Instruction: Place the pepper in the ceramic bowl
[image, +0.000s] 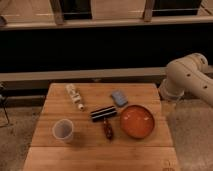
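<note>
Cup (63, 130) x1 front-left on counter (100, 157); 1 pepper (107, 129) just left of 1 bowl (149, 123); hand (169, 102) by counter's right edge, state can't tell.

Arm (187, 76): cut off at your right edge; gripper in your view just past the table's back-right corner. Table (100, 161): front cut by bottom edge. Blue item (119, 98): too blurred to identify.
</note>
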